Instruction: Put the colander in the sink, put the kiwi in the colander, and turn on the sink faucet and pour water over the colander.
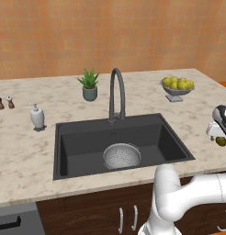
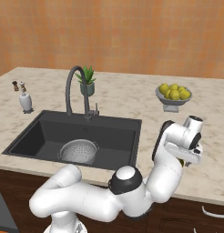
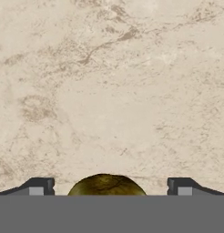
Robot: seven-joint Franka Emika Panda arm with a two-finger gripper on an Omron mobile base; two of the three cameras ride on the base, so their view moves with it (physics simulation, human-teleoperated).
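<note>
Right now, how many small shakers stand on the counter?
2: a dark brown shaker and a white-topped shaker, side by side at the counter's far left, beyond the soap pump bottle.

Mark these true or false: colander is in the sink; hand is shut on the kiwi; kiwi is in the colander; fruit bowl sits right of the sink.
1. The colander is in the sink. True.
2. The hand is shut on the kiwi. False: its fingers stand wide apart either side of it.
3. The kiwi is in the colander. False: it lies on the counter.
4. The fruit bowl sits right of the sink. True.
</note>
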